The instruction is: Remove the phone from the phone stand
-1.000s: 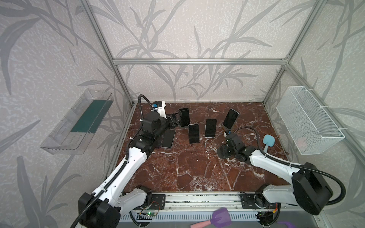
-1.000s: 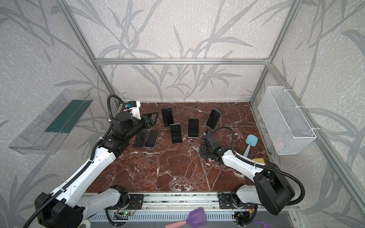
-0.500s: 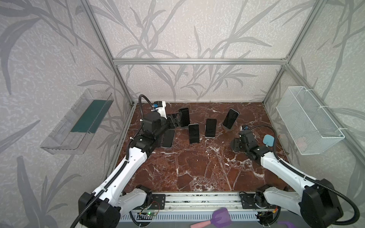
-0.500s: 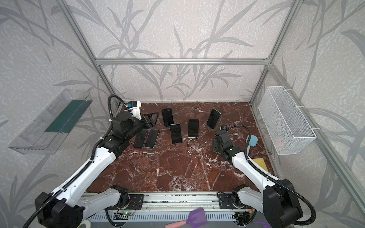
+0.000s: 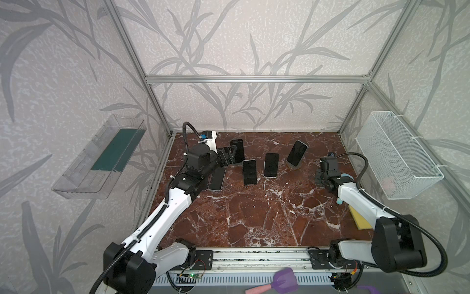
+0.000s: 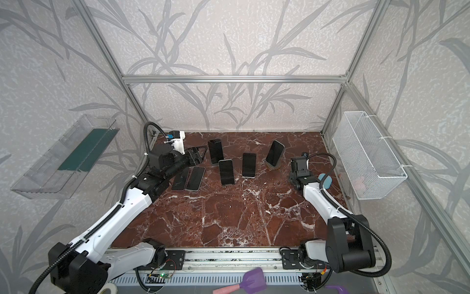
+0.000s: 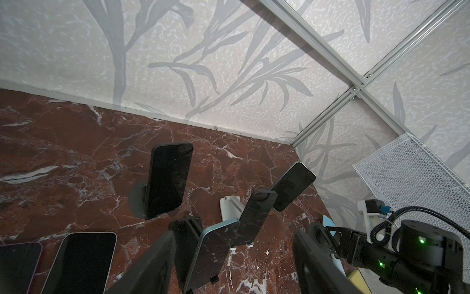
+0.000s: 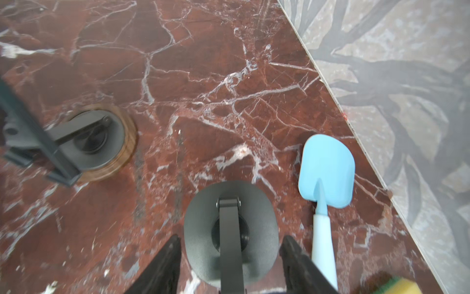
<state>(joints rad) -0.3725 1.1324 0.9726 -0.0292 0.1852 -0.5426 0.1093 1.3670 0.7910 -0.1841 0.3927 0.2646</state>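
Swung rightward, away from the black phone [image 5: 296, 152] propped on the wood-ringed round stand [image 5: 295, 167], the right fingers [image 8: 162, 264] clamped an empty dark grey oval stand [image 8: 198, 229]. Left of the wood-ringed stand, three more phones [image 5: 249, 171] still waited on stands and two flat phones [image 6: 195, 178] lay on the counter [image 5: 254, 216]; the left fingers [image 7: 152, 269] gaped, empty.

No legible text, label, brand, number or sign in any view. Screen of each phone [image 7: 167, 178] dark, blank. Surfaces of stand [image 8: 230, 229], spatula [image 8: 326, 170], basket [image 5: 396, 157] plain; no marking readable.
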